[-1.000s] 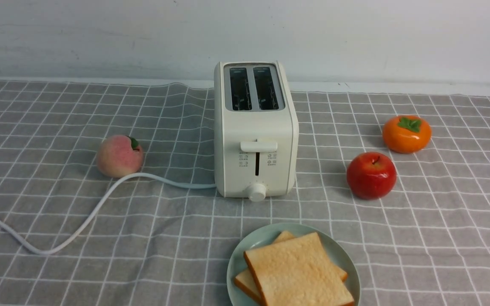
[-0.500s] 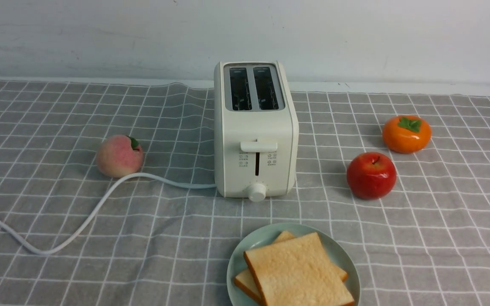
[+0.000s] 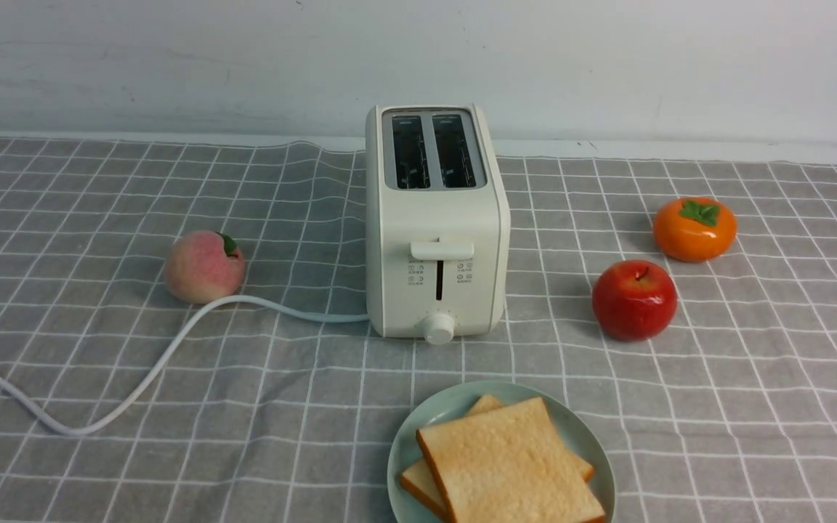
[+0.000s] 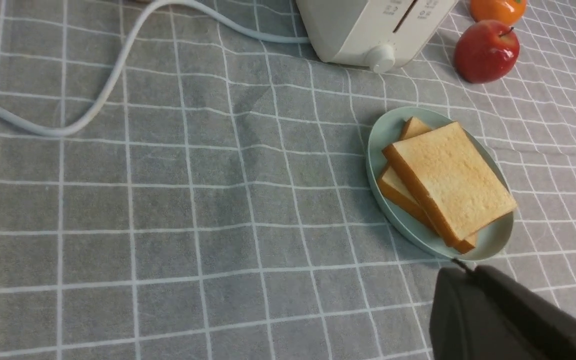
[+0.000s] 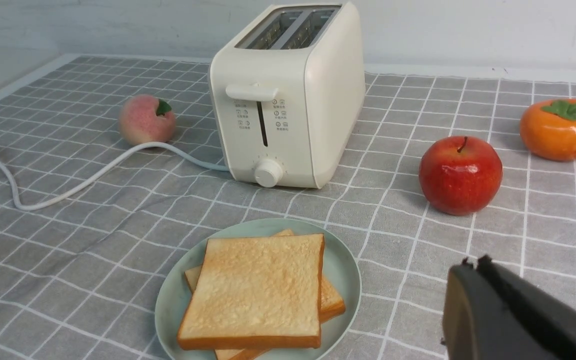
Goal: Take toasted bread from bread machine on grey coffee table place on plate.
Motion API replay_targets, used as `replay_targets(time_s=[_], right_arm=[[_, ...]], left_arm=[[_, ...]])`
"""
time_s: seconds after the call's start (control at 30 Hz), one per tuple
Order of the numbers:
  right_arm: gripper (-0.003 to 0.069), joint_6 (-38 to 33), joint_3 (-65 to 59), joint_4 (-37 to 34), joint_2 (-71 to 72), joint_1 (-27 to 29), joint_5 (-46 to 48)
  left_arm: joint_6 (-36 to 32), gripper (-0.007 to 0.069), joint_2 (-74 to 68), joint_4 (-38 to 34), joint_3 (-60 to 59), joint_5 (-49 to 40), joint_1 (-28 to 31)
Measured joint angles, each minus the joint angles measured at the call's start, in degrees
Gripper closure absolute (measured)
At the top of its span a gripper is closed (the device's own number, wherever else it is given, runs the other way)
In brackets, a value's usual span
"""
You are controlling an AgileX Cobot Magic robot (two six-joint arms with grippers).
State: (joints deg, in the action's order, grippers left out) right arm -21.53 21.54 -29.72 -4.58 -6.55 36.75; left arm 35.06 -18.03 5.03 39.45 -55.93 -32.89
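Observation:
Two slices of toasted bread lie stacked on the pale green plate (image 3: 587, 437) at the front of the grey coffee table (image 3: 280, 436). The top slice (image 3: 509, 465) covers most of the lower one (image 3: 418, 483). The bread machine (image 3: 437, 218) stands behind the plate, both slots empty, lever up. Neither gripper shows in the front view. My left gripper (image 4: 465, 269) is shut and empty, high above the table. My right gripper (image 5: 473, 264) is shut and empty above the cloth, beside the plate (image 5: 343, 270) and the top slice (image 5: 258, 290).
A peach (image 3: 204, 266) lies left of the toaster, with the white cord (image 3: 135, 378) curving past it to the left edge. A red apple (image 3: 634, 299) and an orange persimmon (image 3: 694, 229) sit to the right. A white wall runs behind.

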Motion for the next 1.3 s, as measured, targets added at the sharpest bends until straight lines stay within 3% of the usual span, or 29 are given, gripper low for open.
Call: replay_targets(time_s=[0.23, 0.43, 0.6, 0.63, 0.73, 0.93, 1.07, 1.3], right_arm=[[0.0666, 0.0, 0.0, 0.0, 0.0, 0.0, 0.0], [0.0659, 0.0, 0.0, 0.0, 0.0, 0.0, 0.0], [0.0657, 0.0, 0.0, 0.0, 0.0, 0.0, 0.0], [0.0655, 0.0, 0.0, 0.0, 0.0, 0.0, 0.0], [0.0652, 0.0, 0.0, 0.0, 0.0, 0.0, 0.0], [0.0644, 0.0, 0.0, 0.0, 0.0, 0.0, 0.0], [0.0639, 0.0, 0.0, 0.0, 0.0, 0.0, 0.1], [0.0636, 0.0, 0.0, 0.0, 0.0, 0.0, 0.6]], left_arm=[[0.0, 0.0638, 5.6, 7.5, -5.2, 3.1, 0.0], [-0.4, 0.0638, 13.1, 11.8, -15.2, 15.5, 5.8], [-7.0, 0.0638, 18.3, 7.9, -25.4, 29.9, 17.1], [-10.8, 0.0638, 18.7, 4.3, -29.1, 34.1, 20.4], [-15.9, 0.0636, 18.7, 0.8, -33.8, 38.7, 21.9], [-19.4, 0.0634, 18.7, -3.8, -39.6, 39.2, 26.0], [-22.3, 0.0629, 18.7, -4.5, -41.1, 32.7, 28.3], [-23.8, 0.0624, 18.7, -5.0, -41.1, 31.7, 36.9]])
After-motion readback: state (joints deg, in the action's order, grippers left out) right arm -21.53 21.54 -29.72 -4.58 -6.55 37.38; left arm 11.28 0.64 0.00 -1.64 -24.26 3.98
